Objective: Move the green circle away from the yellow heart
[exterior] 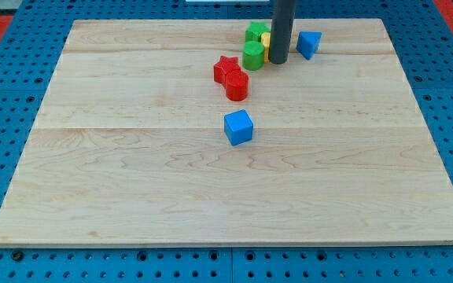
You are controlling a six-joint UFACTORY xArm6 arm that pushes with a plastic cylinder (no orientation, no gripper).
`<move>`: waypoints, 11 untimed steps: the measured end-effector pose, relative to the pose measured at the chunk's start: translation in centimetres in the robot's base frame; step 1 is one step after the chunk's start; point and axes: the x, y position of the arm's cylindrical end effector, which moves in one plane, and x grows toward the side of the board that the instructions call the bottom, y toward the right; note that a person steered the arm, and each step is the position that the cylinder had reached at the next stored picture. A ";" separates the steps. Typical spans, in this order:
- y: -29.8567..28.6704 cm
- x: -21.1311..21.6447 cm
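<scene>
- You'll find the green circle point(253, 55) in the upper middle of the frame, standing on the table point(132, 181), a short round block seen from the side.
- Just to its right, a sliver of the yellow heart point(265, 41) shows; most of it is hidden behind the rod, so its shape can't be made out from here.
- My tip point(278, 60) sits right beside the green circle on its right side, touching it or very nearly so, in front of the yellow block.
- There is no gripper on this arm, only the dark rod, so you get no open or closed state to read.
- Behind the green circle, toward the frame's top, you can see a second green block point(255, 32); it is a star.
- To the rod's right, apart from it, stands a blue block point(309, 43) with angled faces.
- Below and left of the green circle lie a red star point(226, 69) and a red cylinder point(237, 84), touching each other.
- Further down, near the frame's centre, a blue cube point(238, 126) stands alone, well apart from the rest.
</scene>
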 end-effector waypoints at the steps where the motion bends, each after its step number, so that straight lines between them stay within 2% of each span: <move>1: 1.4 3.9; 2: 11.5 1.4; 3: 15.7 -4.4; 4: 9.8 -6.5; 5: 3.4 -5.5; 7: 0.2 0.4; 9: -6.5 0.3; 10: -6.3 -1.6; 11: -5.6 0.5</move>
